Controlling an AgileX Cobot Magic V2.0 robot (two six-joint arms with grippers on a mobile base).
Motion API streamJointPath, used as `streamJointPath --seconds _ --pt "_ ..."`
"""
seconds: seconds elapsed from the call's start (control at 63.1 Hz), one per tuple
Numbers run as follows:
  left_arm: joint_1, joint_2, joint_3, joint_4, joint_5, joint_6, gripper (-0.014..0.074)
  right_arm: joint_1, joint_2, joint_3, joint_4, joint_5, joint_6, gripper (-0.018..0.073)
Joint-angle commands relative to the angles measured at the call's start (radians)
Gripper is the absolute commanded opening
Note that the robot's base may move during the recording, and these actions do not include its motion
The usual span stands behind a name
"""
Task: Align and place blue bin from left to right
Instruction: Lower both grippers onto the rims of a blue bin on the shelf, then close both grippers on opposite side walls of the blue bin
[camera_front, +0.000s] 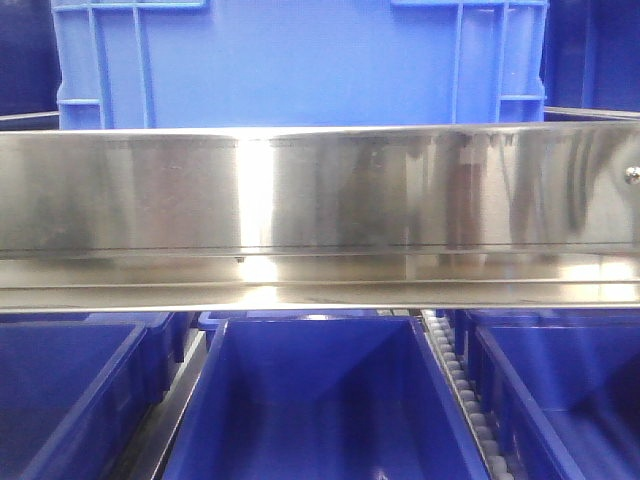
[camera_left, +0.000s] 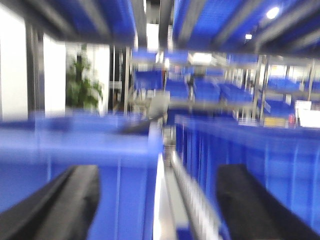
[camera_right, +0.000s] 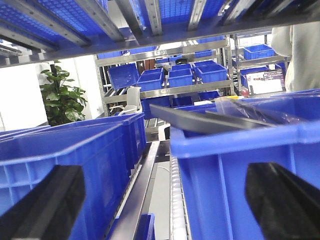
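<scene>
Blue bin (camera_front: 300, 60) sits mid-span just behind the steel shelf rail (camera_front: 320, 200), which likely serves as its front stop; left hand (camera_left: 157, 210) and right hand (camera_right: 165, 210) both spread, holding nothing, probably ready to shove it sideways.

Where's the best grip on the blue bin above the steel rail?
Likely take the blue bin by its ribbed corners, from the front over the rail: the front wall is flat with nothing to pinch, and the rail hides its base.
</scene>
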Motion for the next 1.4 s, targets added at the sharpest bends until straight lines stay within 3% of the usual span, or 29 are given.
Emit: streamJointPath --seconds 0.0,0.095,0.222,0.476,0.666,0.793,0.967,1.11,1.253,1.38 --pt "-0.026 0.032 -0.065 0.007 -0.027 0.004 0.0459 0.01 0.033 -0.019 0.0 0.003 -0.007 0.0559" --pt "-0.056 0.088 -0.128 0.024 0.021 0.006 0.0467 0.029 0.07 -0.056 0.008 0.037 -0.007 0.0559" --pt "-0.095 0.223 -0.265 0.054 0.191 0.006 0.0468 0.067 0.153 -0.162 0.008 0.152 -0.007 0.0559" --pt "-0.108 0.548 -0.591 0.037 0.427 0.006 0.0468 0.184 0.44 -0.427 0.008 0.282 -0.054 0.0559" --pt "-0.198 0.759 -0.8 0.033 0.515 0.006 0.0467 0.285 0.688 -0.654 0.008 0.39 -0.067 0.0559" --pt "-0.265 0.915 -0.95 0.033 0.649 0.006 0.0467 0.334 0.862 -0.855 0.008 0.496 -0.067 0.0559" --pt "-0.294 1.13 -1.199 0.033 0.831 -0.021 0.0467 0.343 1.109 -1.191 -0.026 0.743 -0.067 0.0559" --pt "-0.294 1.28 -1.379 0.052 0.936 -0.074 0.0466 0.343 1.308 -1.47 -0.13 0.952 -0.006 0.0559" --pt "-0.294 1.407 -1.498 0.062 0.99 -0.094 0.0465 0.343 1.468 -1.638 -0.172 0.952 0.01 0.0559" --pt "-0.294 1.501 -1.557 0.054 0.995 -0.11 0.0465 0.343 1.558 -1.673 -0.174 0.952 0.014 0.0559"
